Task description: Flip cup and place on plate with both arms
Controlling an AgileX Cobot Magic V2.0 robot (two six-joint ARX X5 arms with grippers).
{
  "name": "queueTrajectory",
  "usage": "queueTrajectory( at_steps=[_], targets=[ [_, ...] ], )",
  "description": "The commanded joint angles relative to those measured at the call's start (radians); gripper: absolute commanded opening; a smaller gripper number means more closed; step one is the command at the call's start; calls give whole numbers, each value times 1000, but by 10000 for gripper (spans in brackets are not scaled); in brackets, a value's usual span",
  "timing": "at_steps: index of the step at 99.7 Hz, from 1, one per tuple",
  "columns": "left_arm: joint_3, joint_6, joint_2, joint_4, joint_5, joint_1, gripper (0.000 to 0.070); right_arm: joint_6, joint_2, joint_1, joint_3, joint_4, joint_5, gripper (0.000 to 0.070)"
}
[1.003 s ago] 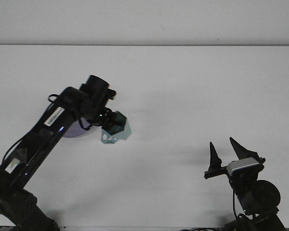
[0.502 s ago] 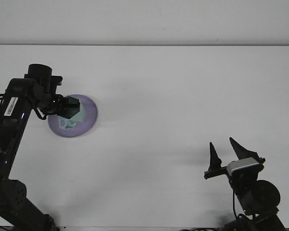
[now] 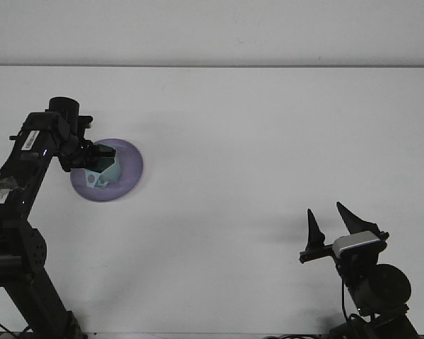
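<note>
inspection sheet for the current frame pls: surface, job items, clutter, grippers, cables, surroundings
Surface: white table, bare apart from the job's things.
Job's things: purple plate at left; teal cup over the plate, whether it rests on it cannot be told.
Clutter: nothing seen.
Grippers: left gripper at the cup over the plate, its opening hidden; right gripper open, empty, parked near the bottom right, far from the plate.
Cables: black cables run along the left arm and beside the right arm's base.
Surroundings: pale wall behind the table; nothing else seen.
</note>
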Motion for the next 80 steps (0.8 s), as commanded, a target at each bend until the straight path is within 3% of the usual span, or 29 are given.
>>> queueTrajectory(
  at_steps=[1, 30, 34, 43, 50, 62, 80],
  targets=[
    [22, 13, 26, 3, -15, 1, 13, 7, 3, 2, 3, 3, 1, 453],
    [22, 38, 49, 25, -17, 6, 41, 6, 3, 2, 3, 3, 0, 453],
    [22, 47, 49, 28, -16, 6, 128, 6, 3, 2, 3, 3, 0, 454],
    [24, 54, 49, 28, -17, 6, 400, 6, 3, 2, 3, 2, 1, 453],
    [40, 50, 49, 19, -16, 6, 505, 6, 2, 2, 3, 2, 1, 453],
    [119, 45, 49, -55, -16, 6, 512, 6, 2, 2, 3, 2, 1, 453],
    [268, -14, -8, -148, -16, 9, 511, 6, 2, 2, 3, 2, 1, 453]
  ],
)
